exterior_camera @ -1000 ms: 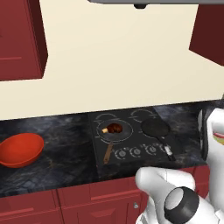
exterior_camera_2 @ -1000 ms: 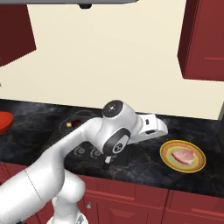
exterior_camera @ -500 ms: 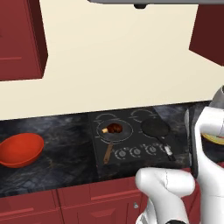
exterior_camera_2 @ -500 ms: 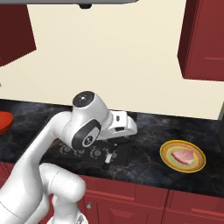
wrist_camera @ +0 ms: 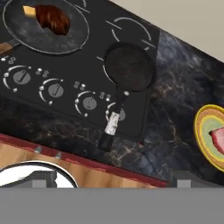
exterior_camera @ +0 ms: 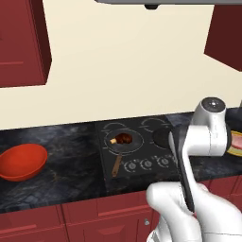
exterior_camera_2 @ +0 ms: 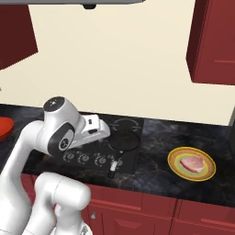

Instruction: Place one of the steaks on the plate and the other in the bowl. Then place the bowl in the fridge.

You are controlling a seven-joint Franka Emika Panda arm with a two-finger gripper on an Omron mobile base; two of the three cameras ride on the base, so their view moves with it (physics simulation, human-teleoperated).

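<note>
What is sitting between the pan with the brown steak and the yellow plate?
A second, empty black frying pan sits between the pan with the brown steak and the yellow plate, on the stove's right burner, then a stretch of bare dark counter. The hand view shows this.

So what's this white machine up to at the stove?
The white robot arm is working over a kitchen counter, moving meat around. The pale pink steak already lies on the yellow plate at the right. The dark brown steak sits in a frying pan on the cooktop, and a second pan beside it holds nothing. The red bowl waits at the left with nothing in it. The pincer is open and holding nothing.
</note>
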